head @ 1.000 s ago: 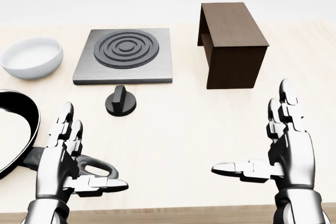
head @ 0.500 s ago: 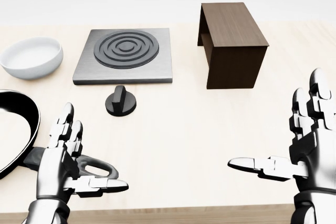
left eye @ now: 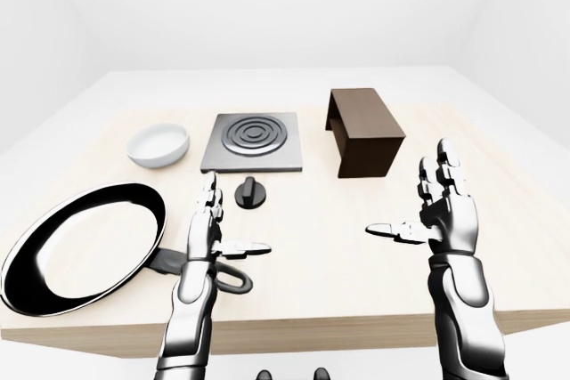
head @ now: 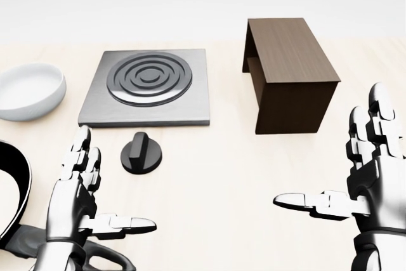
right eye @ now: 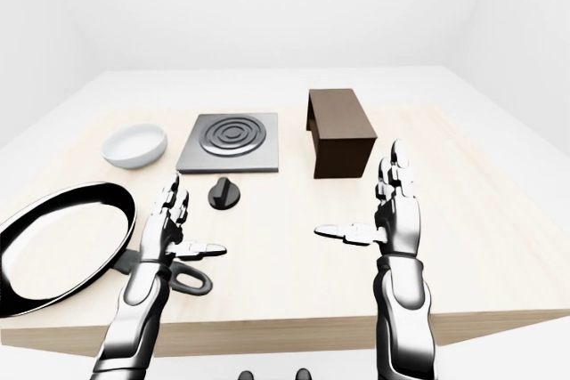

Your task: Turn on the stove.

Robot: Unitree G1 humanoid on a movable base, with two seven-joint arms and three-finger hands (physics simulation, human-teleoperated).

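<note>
A grey square stove plate with dark concentric rings lies on the wooden table. Its black round knob with a raised ridge sits just below it in the head view. My left hand is open, fingers up and thumb out, below and left of the knob and apart from it. My right hand is open, thumb pointing left, far right of the knob and below the brown box. Both hands are empty.
A dark brown wooden box stands right of the stove. A white bowl sits left of it. A black frying pan lies at the left, its handle under my left hand. The table's near edge is close.
The whole picture has shifted down and slightly sideways, so the camera has moved. My right hand moved to the right and a little up. My left hand has hardly moved.
</note>
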